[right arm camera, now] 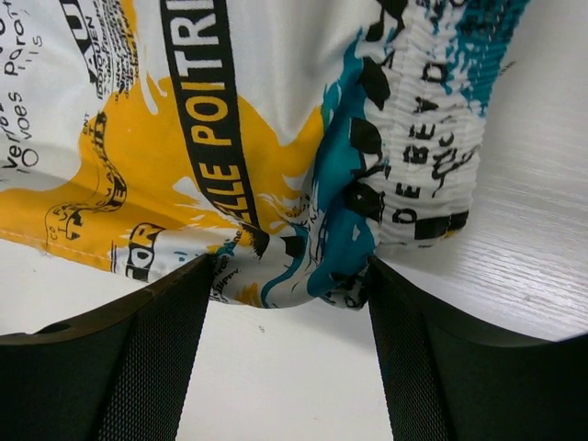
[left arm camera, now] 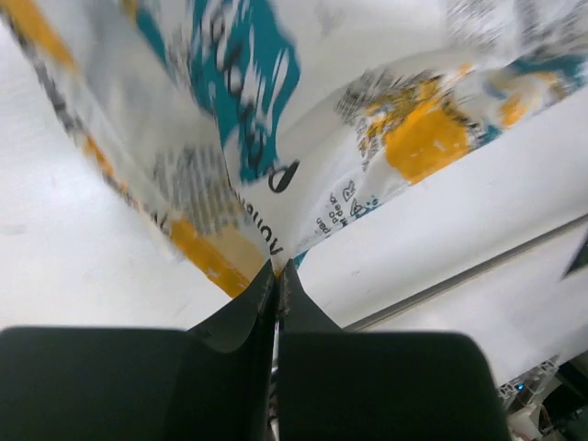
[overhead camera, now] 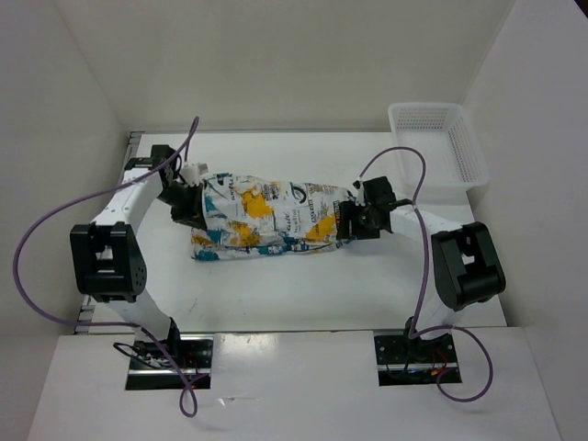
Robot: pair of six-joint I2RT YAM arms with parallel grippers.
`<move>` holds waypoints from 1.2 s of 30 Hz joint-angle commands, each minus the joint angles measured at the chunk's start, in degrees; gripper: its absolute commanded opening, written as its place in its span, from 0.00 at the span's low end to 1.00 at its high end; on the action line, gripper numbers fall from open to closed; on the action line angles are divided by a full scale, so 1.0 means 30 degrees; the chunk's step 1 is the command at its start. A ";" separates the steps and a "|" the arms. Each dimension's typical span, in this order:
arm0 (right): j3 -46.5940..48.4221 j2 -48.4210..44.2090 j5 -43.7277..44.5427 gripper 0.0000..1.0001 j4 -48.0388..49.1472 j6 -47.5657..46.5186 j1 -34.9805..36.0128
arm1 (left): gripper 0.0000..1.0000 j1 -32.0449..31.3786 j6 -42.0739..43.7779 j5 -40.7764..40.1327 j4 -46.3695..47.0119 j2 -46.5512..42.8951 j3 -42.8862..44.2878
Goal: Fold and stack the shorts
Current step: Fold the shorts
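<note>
The shorts (overhead camera: 271, 216), white with yellow and teal patches and dark lettering, lie stretched left to right across the middle of the table. My left gripper (overhead camera: 188, 207) is at their left end. In the left wrist view its jaws (left arm camera: 278, 266) are pinched shut on a fold of the shorts (left arm camera: 276, 138), which rise off the table. My right gripper (overhead camera: 354, 220) is at their right end. Its jaws (right arm camera: 289, 276) stand wide open, with the shorts' (right arm camera: 230, 138) bunched edge, beside the gathered waistband (right arm camera: 432, 138), lying between the fingertips (right arm camera: 156, 349).
A white mesh basket (overhead camera: 441, 147) stands at the table's back right corner. White walls enclose the table on the left, back and right. Purple cables loop off both arms.
</note>
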 commanded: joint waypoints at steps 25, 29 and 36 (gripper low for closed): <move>-0.0741 0.0901 -0.1324 0.16 0.2354 0.1095 0.1386 | 0.52 0.1361 0.0069 -0.3018 0.0709 0.0171 -0.3158; -0.0741 0.0724 -0.0681 0.07 0.2354 0.0626 0.1386 | 0.64 0.2008 0.0069 -0.2782 0.2079 0.0285 -0.1950; -0.0187 0.0724 -0.0855 0.08 0.2178 0.0421 0.1386 | 0.71 0.1832 0.0069 -0.1932 0.3314 0.4150 -0.0161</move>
